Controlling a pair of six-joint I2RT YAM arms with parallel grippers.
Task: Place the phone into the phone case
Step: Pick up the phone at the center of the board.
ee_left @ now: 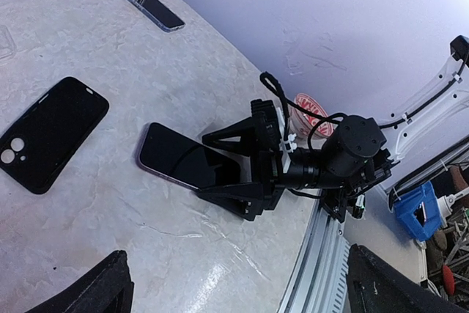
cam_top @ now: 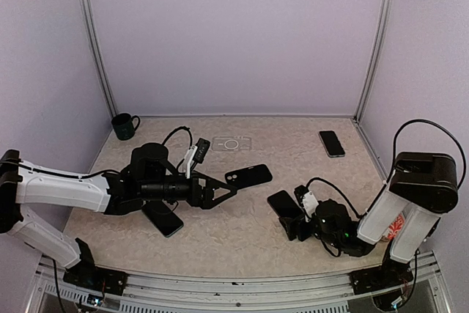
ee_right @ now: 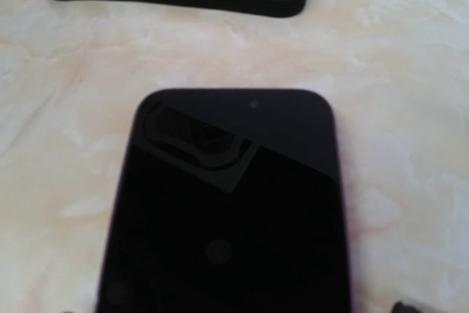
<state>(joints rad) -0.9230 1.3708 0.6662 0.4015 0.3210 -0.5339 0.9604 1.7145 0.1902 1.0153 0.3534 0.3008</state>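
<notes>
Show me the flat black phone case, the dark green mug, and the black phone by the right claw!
Flat black phone case (cam_top: 249,175): top view, its middle.
Dark green mug (cam_top: 124,128): top view, its side.
Black phone (ee_right: 234,210): right wrist view, middle of its screen.

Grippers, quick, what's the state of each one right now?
Left gripper: open, holding nothing.
Right gripper: open, jaws either side of the glossy black smartphone, not clamped on it.
</notes>
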